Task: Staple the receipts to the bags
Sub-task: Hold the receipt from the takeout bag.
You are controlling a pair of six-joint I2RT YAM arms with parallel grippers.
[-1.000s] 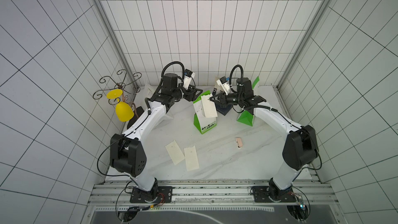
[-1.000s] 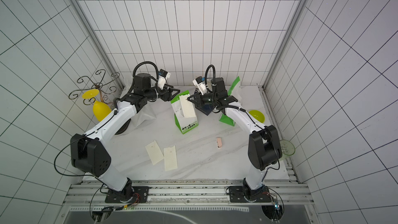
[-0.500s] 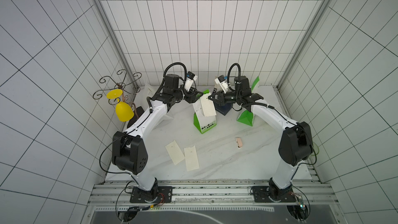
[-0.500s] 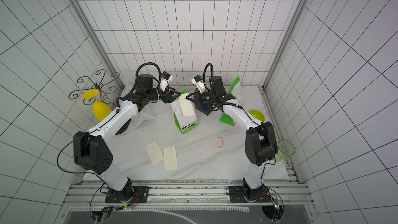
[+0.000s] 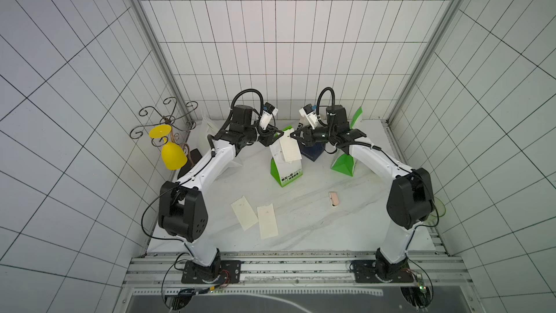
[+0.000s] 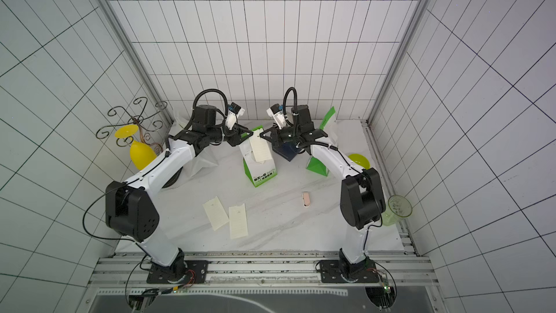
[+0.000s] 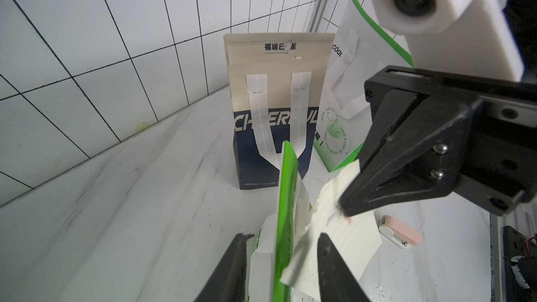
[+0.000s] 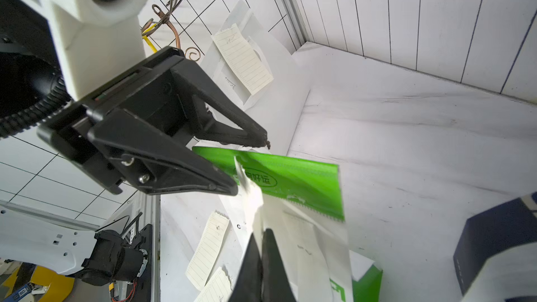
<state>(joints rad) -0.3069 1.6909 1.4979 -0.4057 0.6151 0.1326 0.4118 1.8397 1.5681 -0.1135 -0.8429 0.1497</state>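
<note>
Your left gripper (image 7: pixel 283 236) has its jaws apart, one black finger on either side of the green top edge of the upright white-and-green paper bag (image 5: pixel 285 173). In the left wrist view neither finger clearly presses the paper. Your right gripper (image 8: pixel 261 233) is pinched together on the upper end of a narrow cream-white paper receipt (image 5: pixel 290 150), which hangs down the front of that bag.

In both top views the bag stands near the middle of the white marble-look table (image 5: pixel 301 230). From the bag:

- A navy paper bag with white handles (image 7: pixel 270 129) stands at 2 o'clock.
- A second white-and-green bag (image 5: pixel 343 164) stands at 3 o'clock.
- A plain white paper bag (image 8: pixel 279 111) stands at 10 o'clock, with another lined receipt (image 8: pixel 242 59) on its face.
- One loose receipt (image 5: pixel 244 212) and a second loose receipt (image 5: pixel 267 220) lie flat side by side at 7 o'clock.
- A small pink-and-white stapler (image 5: pixel 334 203) lies at 4 o'clock, well apart from both grippers.
</note>
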